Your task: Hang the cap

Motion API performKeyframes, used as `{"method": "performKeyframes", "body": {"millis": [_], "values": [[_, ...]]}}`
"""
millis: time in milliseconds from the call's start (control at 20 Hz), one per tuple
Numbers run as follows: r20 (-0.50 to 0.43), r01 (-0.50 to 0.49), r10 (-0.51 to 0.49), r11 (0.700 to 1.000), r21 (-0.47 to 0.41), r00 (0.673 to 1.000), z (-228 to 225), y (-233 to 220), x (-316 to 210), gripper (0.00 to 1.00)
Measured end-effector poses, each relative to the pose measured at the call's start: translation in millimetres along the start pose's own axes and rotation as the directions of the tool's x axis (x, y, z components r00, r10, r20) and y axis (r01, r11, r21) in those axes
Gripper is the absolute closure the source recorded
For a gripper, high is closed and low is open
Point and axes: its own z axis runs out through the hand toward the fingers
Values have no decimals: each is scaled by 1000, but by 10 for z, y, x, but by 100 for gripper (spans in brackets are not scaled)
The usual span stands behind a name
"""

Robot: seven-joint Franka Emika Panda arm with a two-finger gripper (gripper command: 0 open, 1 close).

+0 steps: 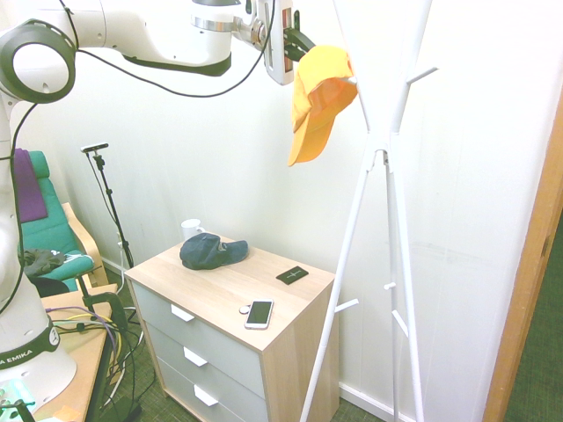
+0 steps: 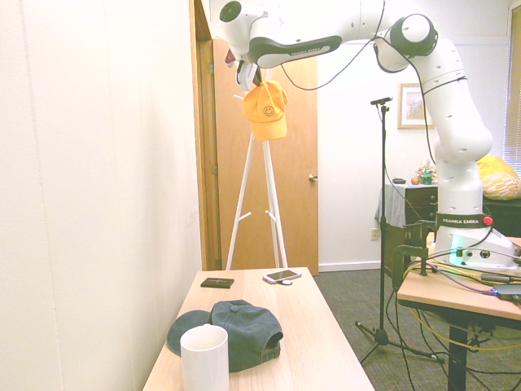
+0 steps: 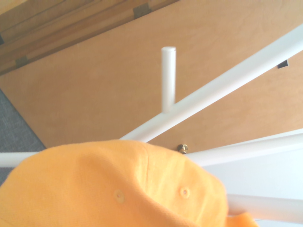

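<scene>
The bright orange-yellow cap hangs high in the air against the white coat rack, its crown lying over a left-hand peg and its brim pointing down. My gripper is shut on the cap's rear edge, just left of the rack's crossing poles. Seen from the other side, the cap shows a smiley face and dangles under the gripper. In the wrist view the cap's crown fills the lower part, with a rack peg beyond it.
Below stands a wooden dresser carrying a dark navy cap, a white mug, a phone and a black wallet. A green chair is at the left. A wooden door stands behind the rack.
</scene>
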Motion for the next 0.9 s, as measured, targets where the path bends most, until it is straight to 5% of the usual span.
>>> {"method": "performKeyframes", "body": {"millis": [50, 100, 900], "values": [[7, 1, -1, 1000, 1, 1000, 29, -30, -42, 100], [14, -1, 1, 1000, 1, 1000, 60, -57, -82, 0], [30, -13, 13, 1000, 15, 999, 29, -82, -210, 0]]}}
